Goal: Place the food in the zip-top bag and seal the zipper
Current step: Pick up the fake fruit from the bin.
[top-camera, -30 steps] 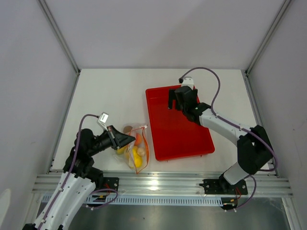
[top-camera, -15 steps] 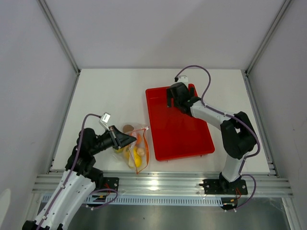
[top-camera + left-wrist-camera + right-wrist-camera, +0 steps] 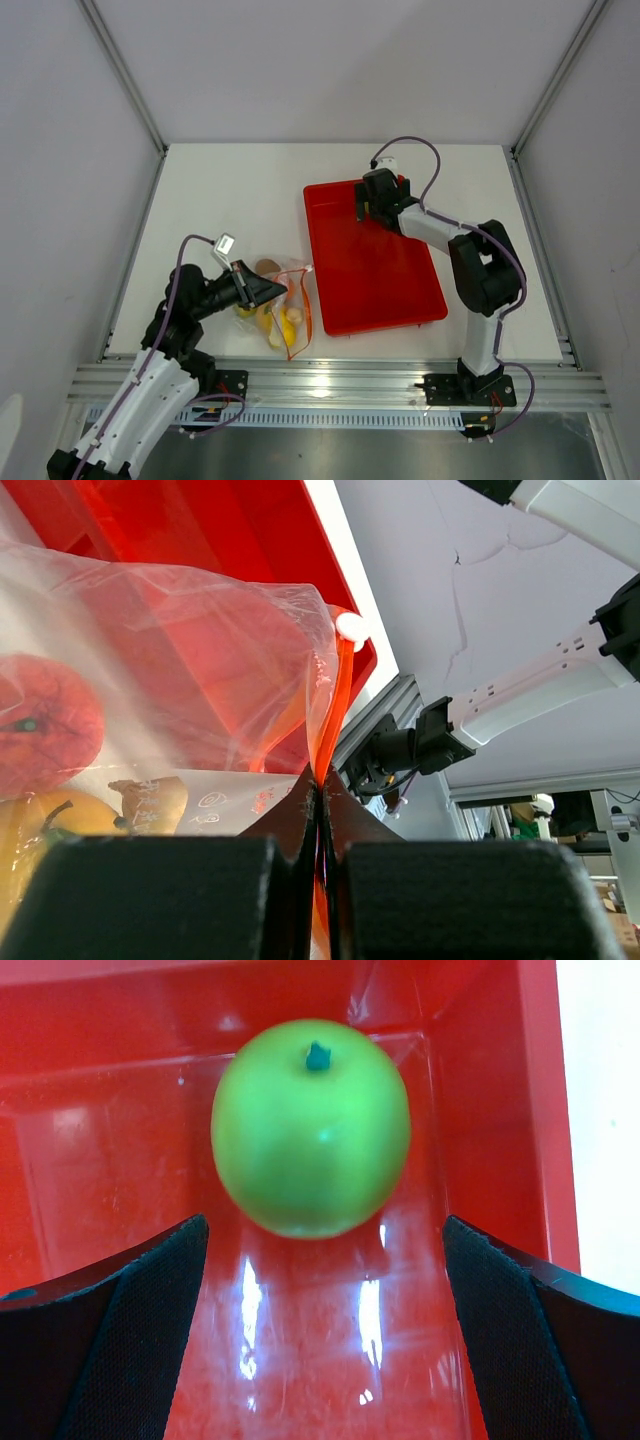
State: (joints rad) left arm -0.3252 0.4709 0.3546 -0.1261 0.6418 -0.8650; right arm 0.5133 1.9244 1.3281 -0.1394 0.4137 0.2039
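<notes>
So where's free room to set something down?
The white table is bare from the back wall down to the zip-top bag, left of the red tray; the tray's near half is bare too. Crowded: the left gripper at the bag, the right gripper at the green apple.

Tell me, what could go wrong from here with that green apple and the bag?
1. The apple is round and smooth and sits near the tray corner; the open right hand could bump a wall or nudge the apple so it rolls off.
2. The left hand pinches only a thin edge of the bag at the zipper; the plastic might slip free.
3. The bag already holds fruit, so the apple may fit tightly.
</notes>
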